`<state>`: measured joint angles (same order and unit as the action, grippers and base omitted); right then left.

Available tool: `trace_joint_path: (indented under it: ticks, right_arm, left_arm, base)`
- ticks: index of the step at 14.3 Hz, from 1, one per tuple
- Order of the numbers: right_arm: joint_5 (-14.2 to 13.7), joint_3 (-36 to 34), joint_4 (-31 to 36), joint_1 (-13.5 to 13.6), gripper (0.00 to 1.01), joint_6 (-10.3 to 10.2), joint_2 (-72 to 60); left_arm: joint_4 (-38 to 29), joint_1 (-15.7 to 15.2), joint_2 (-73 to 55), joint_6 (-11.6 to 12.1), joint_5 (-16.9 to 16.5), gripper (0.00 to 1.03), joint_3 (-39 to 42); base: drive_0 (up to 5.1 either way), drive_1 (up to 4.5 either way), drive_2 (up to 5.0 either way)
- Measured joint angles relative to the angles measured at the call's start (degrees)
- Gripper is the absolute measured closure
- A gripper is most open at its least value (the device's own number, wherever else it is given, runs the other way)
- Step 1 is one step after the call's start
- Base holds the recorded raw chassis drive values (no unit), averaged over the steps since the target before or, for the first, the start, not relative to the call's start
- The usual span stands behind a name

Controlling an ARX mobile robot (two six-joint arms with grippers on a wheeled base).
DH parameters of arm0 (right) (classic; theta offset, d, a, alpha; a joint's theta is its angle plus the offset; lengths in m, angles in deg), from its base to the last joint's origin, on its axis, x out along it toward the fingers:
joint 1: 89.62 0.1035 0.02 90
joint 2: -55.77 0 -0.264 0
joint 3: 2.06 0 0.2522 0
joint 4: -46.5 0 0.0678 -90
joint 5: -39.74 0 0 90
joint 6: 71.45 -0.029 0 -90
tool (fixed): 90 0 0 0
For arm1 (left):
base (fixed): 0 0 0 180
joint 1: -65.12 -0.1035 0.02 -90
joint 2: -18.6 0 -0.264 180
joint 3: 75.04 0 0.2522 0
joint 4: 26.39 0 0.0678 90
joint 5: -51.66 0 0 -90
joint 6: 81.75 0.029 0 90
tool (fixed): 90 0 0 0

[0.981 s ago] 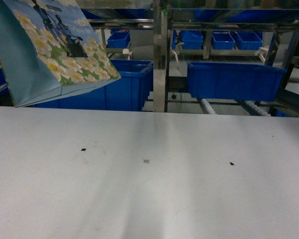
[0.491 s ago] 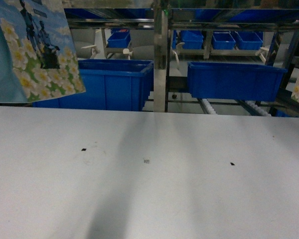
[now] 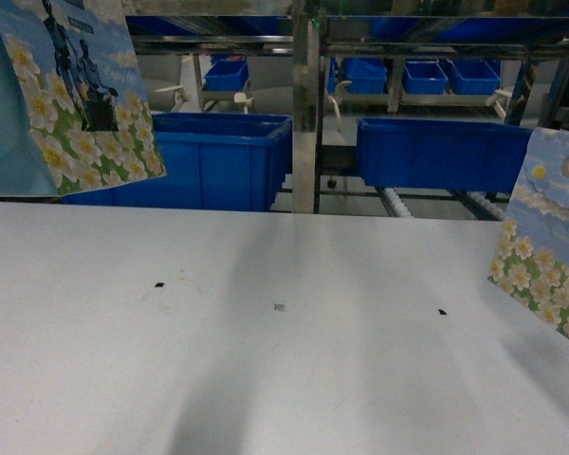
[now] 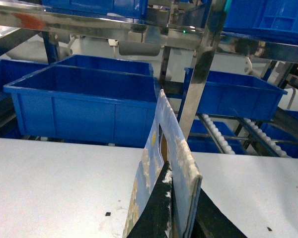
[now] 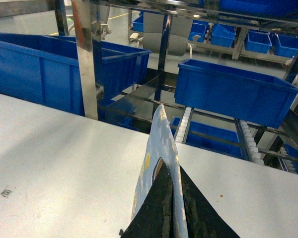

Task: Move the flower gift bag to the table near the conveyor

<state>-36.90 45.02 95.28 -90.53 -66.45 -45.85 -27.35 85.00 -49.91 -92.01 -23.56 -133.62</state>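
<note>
Flower gift bags hang in both your grippers: the left gripper (image 4: 181,225) is clamped on one bag (image 3: 71,95) above the table's (image 3: 284,360) far left edge, the right gripper (image 5: 173,218) pinches another (image 3: 547,256) over its right edge. Beyond the table's far edge you see blue bins (image 3: 223,156) and the conveyor (image 3: 398,202) rollers.

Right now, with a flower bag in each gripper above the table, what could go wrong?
Both bags hang tilted: the left bag and right bag could land on a corner and topple on the table. Each gripper (left gripper, right gripper) pinches only the top edge, so a bag might slip or tear.
</note>
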Motion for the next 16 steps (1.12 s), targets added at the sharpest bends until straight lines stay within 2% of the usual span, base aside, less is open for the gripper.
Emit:
trace_joint_path:
  ticks: [5, 8, 12, 15, 16]
  right_arm:
    - [4.1, 5.9, 4.0, -4.0, 0.99, -0.3, -11.0]
    - [7.3, 7.9, 6.6, -2.8, 0.99, -1.3, -16.8]
    - [7.4, 8.6, 8.2, -2.0, 0.99, -2.4, -20.5]
    - [7.1, 9.2, 9.3, -1.7, 0.99, -1.9, -22.3]
    - [7.0, 9.6, 8.5, -1.7, 0.88, -1.7, -22.8]
  left_arm:
    - [0.0, 0.0, 0.0, 0.0, 0.0, 1.01, 0.0]
    - [0.0, 0.0, 0.0, 0.0, 0.0, 1.01, 0.0]
    - [0.0, 0.0, 0.0, 0.0, 0.0, 1.01, 0.0]
    - [0.0, 0.0, 0.0, 0.0, 0.0, 1.01, 0.0]
    - [0.0, 0.0, 0.0, 0.0, 0.0, 1.01, 0.0]
  base:
    - [0.0, 0.00, 0.0]
    - [0.0, 0.00, 0.0]
    - [0.0, 0.00, 0.0]
    - [0.0, 0.00, 0.0]
    - [0.0, 0.00, 0.0]
